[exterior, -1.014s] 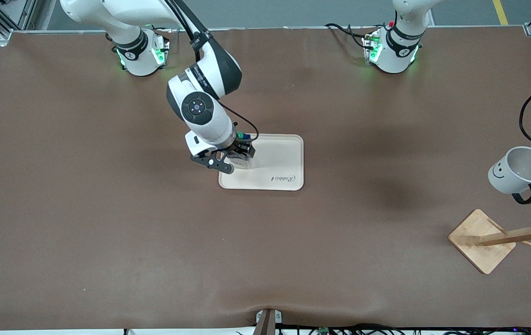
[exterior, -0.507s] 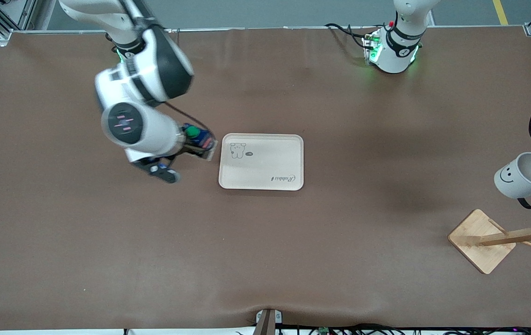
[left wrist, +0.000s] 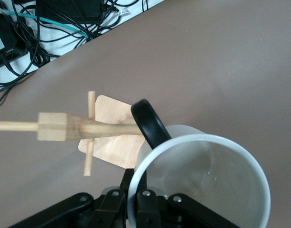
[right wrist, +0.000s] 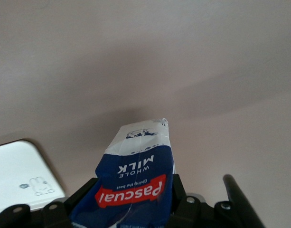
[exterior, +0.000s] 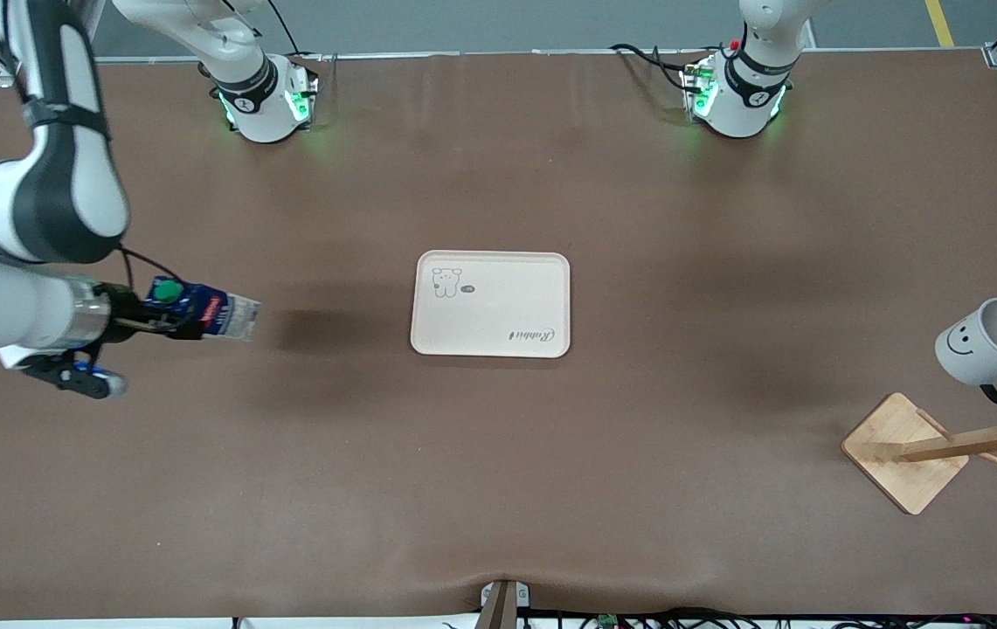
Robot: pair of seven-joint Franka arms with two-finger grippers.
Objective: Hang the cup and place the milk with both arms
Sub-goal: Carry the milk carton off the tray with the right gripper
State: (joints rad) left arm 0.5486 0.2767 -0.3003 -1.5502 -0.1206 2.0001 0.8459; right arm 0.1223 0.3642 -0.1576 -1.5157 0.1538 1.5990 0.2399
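Over the table, right gripper [exterior: 168, 325] clamps the tilted blue, green-capped milk [exterior: 205, 313].

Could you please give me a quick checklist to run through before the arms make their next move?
1. Left gripper shut on the white smiley mug: ok.
2. Mug's black loop handle on a peg of the wooden mug rack: not ok, only close.
3. Right gripper shut on the dark-blue milk carton: ok.
4. Carton on the cream tray: not ok, carried away toward the right arm's end.
5. Carton upright: nearly, leaning only slightly.
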